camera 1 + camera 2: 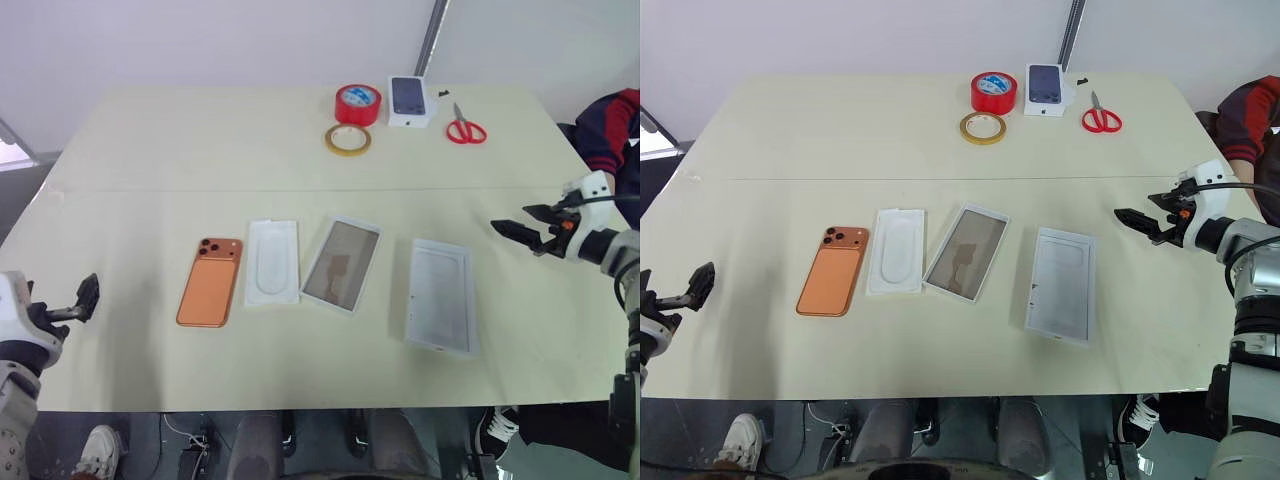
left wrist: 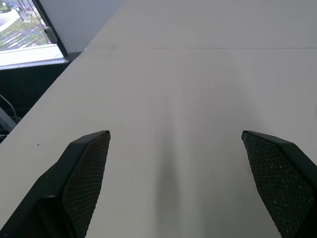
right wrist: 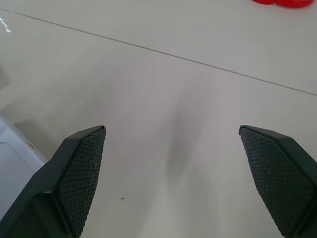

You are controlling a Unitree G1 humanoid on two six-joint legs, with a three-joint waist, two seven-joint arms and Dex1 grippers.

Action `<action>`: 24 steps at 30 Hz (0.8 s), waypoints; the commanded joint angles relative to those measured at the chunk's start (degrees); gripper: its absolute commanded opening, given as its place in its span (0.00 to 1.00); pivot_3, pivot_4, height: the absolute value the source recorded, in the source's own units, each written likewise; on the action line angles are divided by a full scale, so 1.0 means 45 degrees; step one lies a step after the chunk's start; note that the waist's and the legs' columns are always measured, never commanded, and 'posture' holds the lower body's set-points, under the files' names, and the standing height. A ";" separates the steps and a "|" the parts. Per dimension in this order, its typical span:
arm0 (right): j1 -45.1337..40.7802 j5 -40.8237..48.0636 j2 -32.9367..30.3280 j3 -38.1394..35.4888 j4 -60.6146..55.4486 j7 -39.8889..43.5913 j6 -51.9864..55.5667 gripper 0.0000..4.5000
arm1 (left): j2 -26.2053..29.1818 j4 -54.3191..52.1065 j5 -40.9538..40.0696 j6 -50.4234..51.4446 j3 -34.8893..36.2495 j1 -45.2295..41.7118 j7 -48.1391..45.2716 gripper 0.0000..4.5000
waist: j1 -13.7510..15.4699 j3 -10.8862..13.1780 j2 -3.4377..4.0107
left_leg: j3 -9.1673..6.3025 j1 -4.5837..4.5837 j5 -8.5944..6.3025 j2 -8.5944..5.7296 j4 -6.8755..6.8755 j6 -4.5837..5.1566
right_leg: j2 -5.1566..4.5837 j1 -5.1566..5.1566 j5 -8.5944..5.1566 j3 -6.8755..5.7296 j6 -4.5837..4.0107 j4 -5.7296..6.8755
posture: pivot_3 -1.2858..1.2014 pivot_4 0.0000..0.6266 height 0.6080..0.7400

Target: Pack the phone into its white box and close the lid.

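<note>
**Operator:** Status on your hands, and where is everything?

**Robot:** Both are empty. My left gripper hangs over the near left edge of the pale cream table, jaws spread wide with bare tabletop between the fingers. My right gripper hovers over the right side, just as wide and holding nothing.

**Operator:** And the task pieces?

**Robot:** They lie in a row across the near half. The flat orange smartphone lies with its three-lens camera block up, at the left end. Just beside it sits a thin white insert with an oval outline. Next comes the shallow white cardboard tray with a grey-brown floor, slightly skewed. The white rectangular cardboard lid lies well apart on the right, inner face up. Nothing is packed yet, by my reading.

**Operator:** What worries you?

**Robot:** The phone lies flat and thin, so my fingers could skid off its rounded edges and push it toward the table edge. The insert sits close enough that a sloppy approach could snag it too. The tray is light and skewed; lowering the phone in crooked could shove it aside, I judge. The lid must be flipped over, and a weak pinch on thin card could drop it.

**Operator:** Anything else nearby?

**Robot:** A red tape roll, a tan tape ring, red scissors and a small white box with a phone picture sit at the far edge.
</note>
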 commanded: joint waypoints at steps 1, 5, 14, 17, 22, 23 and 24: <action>-0.0373 0.0003 0.0166 -0.0050 -0.0085 0.0062 -0.0297 1.00 | 0.0188 -0.0451 -0.0050 -0.0010 0.0186 -0.0078 0.0090 0.99 | -0.0004 0.0000 0.0000 | 0.0000 0.0004 0.0000 0.0000 0.0001 0.0000 | 0.0000 0.0003 0.0000 0.0000 0.0000 0.0001 | 0.52 0.24 1.00; -0.0421 -0.0025 0.0425 0.0030 -0.0172 0.0021 -0.0360 1.00 | 0.0209 -0.0567 -0.0109 0.0082 0.0226 -0.0149 0.0134 0.99 | -0.0004 0.0000 0.0001 | 0.0000 0.0007 0.0001 -0.0001 0.0009 0.0000 | 0.0000 0.0011 0.0001 0.0001 0.0001 0.0006 | 0.52 0.24 1.00; -0.0378 0.0144 0.0891 0.0221 -0.1994 -0.0130 -0.0133 1.00 | 0.0644 -0.0564 -0.0631 0.0538 -0.0478 -0.1261 0.0065 0.99 | -0.0001 -0.0001 0.0002 | 0.0001 0.0015 0.0004 -0.0001 0.0028 -0.0004 | -0.0001 0.0012 0.0001 0.0002 0.0002 0.0041 | 0.52 0.24 1.00; -0.0140 0.0378 0.1210 0.0355 -0.3506 -0.0317 0.0360 1.00 | 0.0843 -0.0456 -0.1022 0.0846 -0.1145 -0.1997 -0.0240 0.99 | 0.0011 -0.0002 0.0001 | -0.0002 0.0019 0.0006 -0.0001 0.0047 -0.0007 | -0.0003 0.0006 -0.0001 0.0002 0.0005 0.0092 | 0.52 0.24 1.00; 0.0841 0.1035 0.1800 0.0933 -0.7329 -0.0577 0.2033 1.00 | 0.0748 -0.0244 -0.1527 0.1855 -0.3698 -0.3994 -0.0253 0.99 | 0.0107 -0.0004 0.0002 | -0.0017 0.0029 0.0031 0.0003 0.0052 -0.0020 | 0.0005 0.0007 -0.0001 -0.0002 0.0006 0.0138 | 0.52 0.24 1.00; 0.1009 0.1151 0.1877 0.1229 -0.8334 -0.0633 0.2425 1.00 | 0.0563 -0.0198 -0.1835 0.2388 -0.4172 -0.4653 -0.0051 0.99 | 0.0098 -0.0004 0.0002 | -0.0018 0.0029 0.0044 0.0004 0.0054 -0.0005 | 0.0008 0.0007 -0.0002 -0.0002 0.0012 0.0140 | 0.52 0.24 1.00; 0.1175 0.1216 0.1939 0.1484 -0.9127 -0.0661 0.2676 1.00 | 0.0366 -0.0168 -0.2194 0.2865 -0.4535 -0.5207 0.0096 0.99 | 0.0129 -0.0004 0.0002 | -0.0019 0.0029 0.0046 0.0004 0.0054 -0.0003 | 0.0007 0.0007 -0.0002 -0.0001 0.0012 0.0140 | 0.52 0.24 1.00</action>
